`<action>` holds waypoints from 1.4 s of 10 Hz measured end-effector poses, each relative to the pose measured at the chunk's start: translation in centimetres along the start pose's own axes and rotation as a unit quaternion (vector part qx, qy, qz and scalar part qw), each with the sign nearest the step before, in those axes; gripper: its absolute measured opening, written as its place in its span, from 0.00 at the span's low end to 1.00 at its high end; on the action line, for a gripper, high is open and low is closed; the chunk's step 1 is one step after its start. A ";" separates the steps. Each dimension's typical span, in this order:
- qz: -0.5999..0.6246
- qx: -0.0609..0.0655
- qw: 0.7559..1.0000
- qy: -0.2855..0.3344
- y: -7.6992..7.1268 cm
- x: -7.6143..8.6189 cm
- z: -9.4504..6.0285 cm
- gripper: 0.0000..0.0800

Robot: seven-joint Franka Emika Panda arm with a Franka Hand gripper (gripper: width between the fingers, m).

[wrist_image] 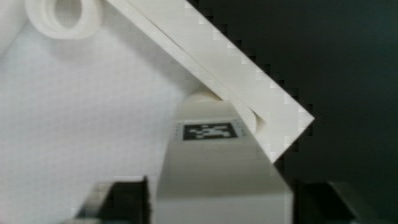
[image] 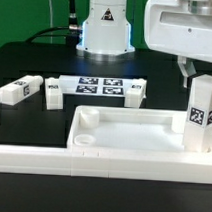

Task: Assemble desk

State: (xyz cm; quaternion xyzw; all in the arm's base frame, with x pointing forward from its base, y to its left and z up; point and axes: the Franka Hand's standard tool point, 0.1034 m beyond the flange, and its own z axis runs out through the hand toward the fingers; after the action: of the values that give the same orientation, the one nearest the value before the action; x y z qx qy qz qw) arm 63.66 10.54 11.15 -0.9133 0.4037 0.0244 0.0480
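Gripper (image: 192, 71) hangs over the desk top's (image: 122, 116) corner at the exterior view's right. One leg (image: 201, 114) stands upright there, tag facing out. In the wrist view the same leg (wrist_image: 222, 172) sits between the fingers (wrist_image: 125, 205). Jaws look open, with a thin gap on each side and nothing held.

The desk top lies behind the border rails (image: 32, 157). Its corner socket (image: 83, 139) at the exterior view's left is empty. Three loose legs (image: 20, 90) (image: 52, 95) lie flat on the table (image: 156, 71), near the marker board (image: 100, 87).

Likely step: seating this leg in its socket, between grips. How deep it sits cannot be told.

To do it well:
- Close on the flat faces, squarely and centred, not on the edges.
- Keep the leg vertical while turning. A tilt probably binds it or lifts the tray.
- Turn gently so the desk top does not slide off the rails.
- If backing off, rise straight up so the fingers do not brush the leg or knock it loose.
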 end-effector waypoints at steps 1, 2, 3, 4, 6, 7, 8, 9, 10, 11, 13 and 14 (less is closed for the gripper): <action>-0.016 -0.002 1.000 -0.001 0.0 -0.1 0.0 0.71; -0.044 -0.004 0.999 -0.003 -0.1 -0.2 -0.1 0.79; -0.097 -0.003 0.995 -0.003 -0.1 -0.2 -0.1 0.81; -0.129 -0.003 0.992 -0.003 -0.1 -0.2 0.0 0.81; -0.200 -0.003 0.980 -0.003 0.0 -0.2 0.0 0.81; -0.230 -0.003 0.973 -0.003 0.0 -0.2 0.0 0.81; -0.250 -0.003 0.968 -0.003 0.0 -0.2 0.0 0.81; -0.299 -0.005 0.954 -0.003 0.0 -0.1 0.0 0.81; -0.356 -0.012 0.934 0.001 0.1 -0.1 0.0 0.81; -0.397 -0.016 0.917 0.003 0.1 0.0 0.0 0.81; -0.500 -0.020 0.866 0.007 0.1 0.3 -0.1 0.81; -0.533 -0.020 0.846 0.007 0.2 0.5 -0.2 0.81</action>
State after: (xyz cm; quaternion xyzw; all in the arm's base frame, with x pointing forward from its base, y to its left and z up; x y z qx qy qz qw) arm 63.86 10.02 11.30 -0.9889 -0.1450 -0.0028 0.0324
